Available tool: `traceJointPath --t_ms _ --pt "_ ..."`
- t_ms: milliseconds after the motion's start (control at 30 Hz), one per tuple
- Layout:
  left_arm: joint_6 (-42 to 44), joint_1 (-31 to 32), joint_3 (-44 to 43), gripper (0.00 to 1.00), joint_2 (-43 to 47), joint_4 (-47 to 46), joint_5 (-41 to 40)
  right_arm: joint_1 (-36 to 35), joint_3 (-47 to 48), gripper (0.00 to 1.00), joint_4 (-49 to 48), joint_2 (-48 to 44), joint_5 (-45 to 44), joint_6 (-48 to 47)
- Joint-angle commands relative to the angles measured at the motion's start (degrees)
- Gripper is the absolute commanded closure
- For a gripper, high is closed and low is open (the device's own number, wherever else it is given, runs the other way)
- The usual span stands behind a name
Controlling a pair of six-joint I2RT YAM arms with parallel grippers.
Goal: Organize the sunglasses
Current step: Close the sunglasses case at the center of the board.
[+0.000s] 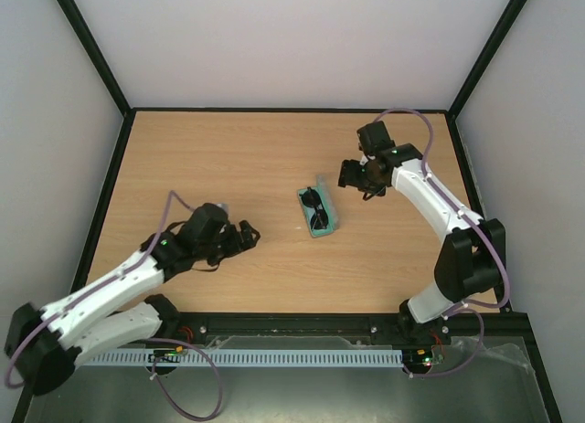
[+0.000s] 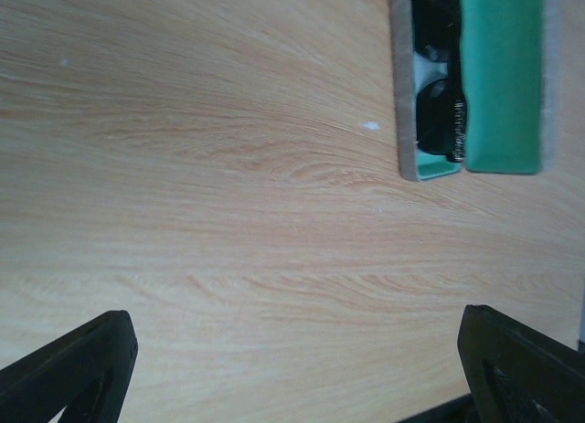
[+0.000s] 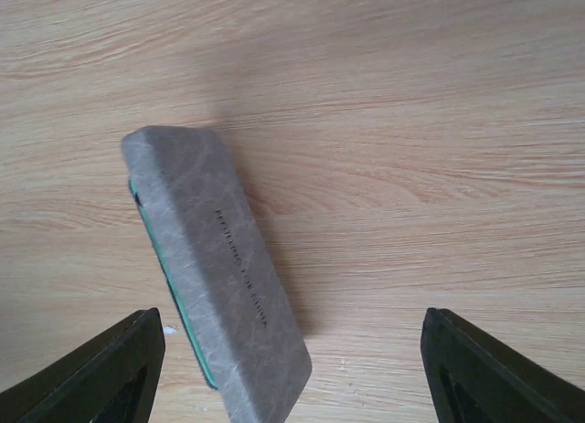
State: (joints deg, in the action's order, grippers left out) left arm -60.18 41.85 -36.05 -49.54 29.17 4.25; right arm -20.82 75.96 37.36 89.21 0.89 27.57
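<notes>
The sunglasses [image 1: 312, 204], with dark round lenses, lie inside the open grey case [image 1: 329, 215] with a green lining, at the table's middle. In the left wrist view the sunglasses [image 2: 437, 94] sit in the case's tray beside the green lid lining [image 2: 503, 76], at the upper right. In the right wrist view only the grey lid's outside [image 3: 219, 268] shows, tilted up. My left gripper [image 1: 245, 236] is open and empty, left of the case; its fingers [image 2: 82, 368] are wide apart. My right gripper [image 1: 352, 176] is open and empty, to the case's right.
The wooden table [image 1: 238, 158] is bounded by a black frame with white walls at the back and sides. A black rail [image 1: 292, 322] runs along the near edge by the arm bases.
</notes>
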Motion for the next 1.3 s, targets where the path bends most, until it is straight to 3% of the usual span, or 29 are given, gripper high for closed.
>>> traceJointPath --t_ms 0,133,300,500,567,833,1000,1267 --pt "3.0 -2.8 0.2 0.01 -12.6 -15.2 6.6 1.9 -2.8 0.22 -4.1 1.1 5.2 1.2" --pt "5.4 -3.2 -4.9 0.03 -25.5 -19.7 7.6 3.7 -5.2 0.24 -6.9 2.8 6.2 2.3" --pt "6.5 -3.6 -10.6 0.20 -38.3 -24.0 9.6 4.8 -5.4 0.31 -8.6 6.2 7.6 2.2" --pt "8.0 -3.7 -17.2 0.39 -49.5 -25.6 10.5 5.6 -5.2 0.56 -10.6 8.8 9.2 2.1" --pt "8.6 -3.7 -19.6 0.47 -52.1 -25.3 10.3 5.5 -5.3 0.63 -11.0 9.5 9.8 2.2" --pt "9.2 -4.1 -24.4 0.74 -59.6 -26.3 11.2 5.6 -8.3 0.74 -14.0 11.2 14.7 2.4" --pt "9.1 -4.3 -27.3 0.82 -63.1 -26.9 12.5 4.5 -9.2 0.77 -14.8 10.9 15.6 2.5" --pt "9.2 -4.5 -29.4 0.85 -64.5 -26.4 12.6 3.2 -11.1 0.77 -14.9 7.7 11.8 3.3"
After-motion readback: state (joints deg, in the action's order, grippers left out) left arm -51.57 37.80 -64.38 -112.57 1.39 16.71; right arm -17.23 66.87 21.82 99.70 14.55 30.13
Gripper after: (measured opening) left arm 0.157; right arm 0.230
